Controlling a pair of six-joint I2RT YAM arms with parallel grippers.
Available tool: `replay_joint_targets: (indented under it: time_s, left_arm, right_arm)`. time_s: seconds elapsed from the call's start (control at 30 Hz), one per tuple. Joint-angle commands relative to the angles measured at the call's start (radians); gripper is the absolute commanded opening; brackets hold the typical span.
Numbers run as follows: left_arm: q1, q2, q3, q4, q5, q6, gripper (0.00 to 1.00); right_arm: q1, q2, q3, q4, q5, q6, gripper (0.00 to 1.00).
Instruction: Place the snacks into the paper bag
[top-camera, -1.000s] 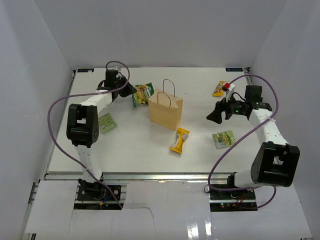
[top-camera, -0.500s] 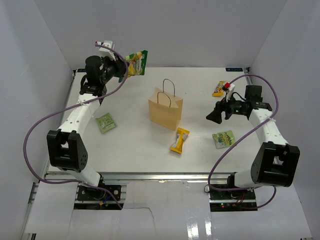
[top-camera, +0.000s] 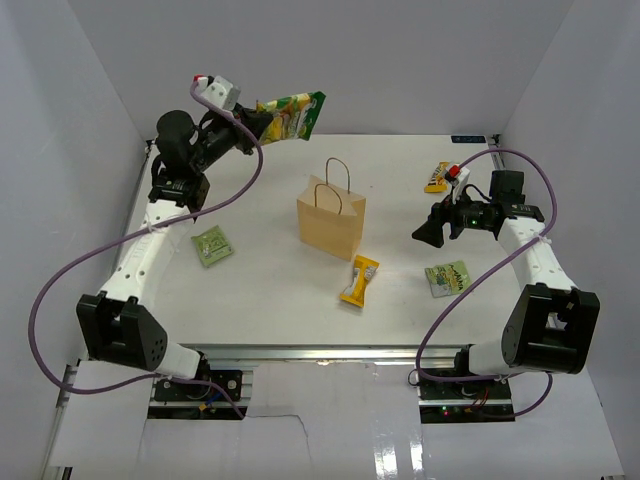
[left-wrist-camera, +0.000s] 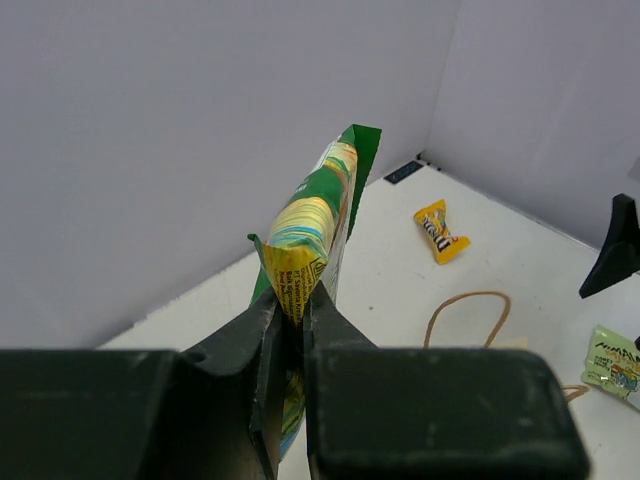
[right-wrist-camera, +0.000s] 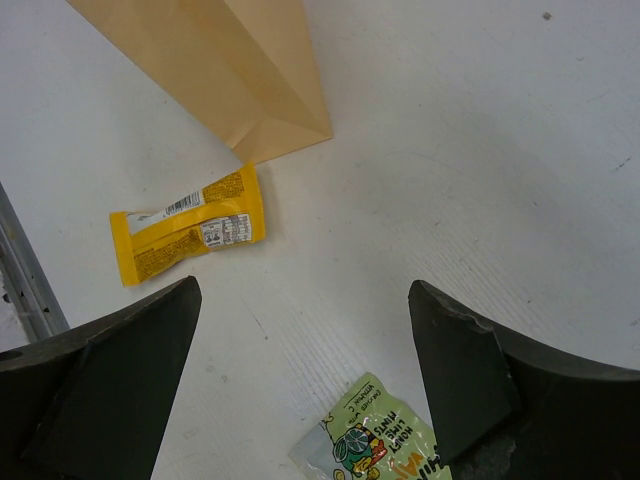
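Left fingers (left-wrist-camera: 330, 335) pinch the pouch (top-camera: 290, 112), held high, left of and behind the bag (top-camera: 331, 222); right fingers (right-wrist-camera: 120, 370) are spread, empty.

Robot lab cell, bare white walls (top-camera: 300, 60), white table (top-camera: 260, 290), aluminium frame rail (top-camera: 330, 352)

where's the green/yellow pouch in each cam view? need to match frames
Top external: pouch upper left, held aloft by the left gripper.
Left wrist: centre, upright, pinched in the gripper.
Right wrist: not in view.
Shared landmark: paper bag, centre of top external; handle loop lower right in left wrist; top left in right wrist.
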Motion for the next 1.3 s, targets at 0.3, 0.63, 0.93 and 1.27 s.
replay_joint_targets:
  time_s: [0.3, 0.63, 0.93, 1.27]
  left_arm:
    - [0.005, -0.189, -0.044, 0.096, 0.228, 0.000, 0.00]
    - [0.005, -0.204, -0.096, 0.096, 0.304, -0.009, 0.00]
    - [-0.006, -0.137, -0.101, 0.098, 0.323, -0.007, 0.00]
    - [-0.020, -0.114, -0.148, 0.093, 0.335, 0.005, 0.00]
  right_arm:
    - [-0.006, 0.000, 0.025, -0.004, -0.025, -0.017, 0.90]
    - [-0.006, -0.002, 0.021, -0.004, -0.026, -0.017, 0.90]
    - [-0.006, -0.014, 0.008, -0.004, -0.025, -0.016, 0.90]
    - [-0.006, -0.009, 0.008, -0.002, -0.020, -0.016, 0.90]
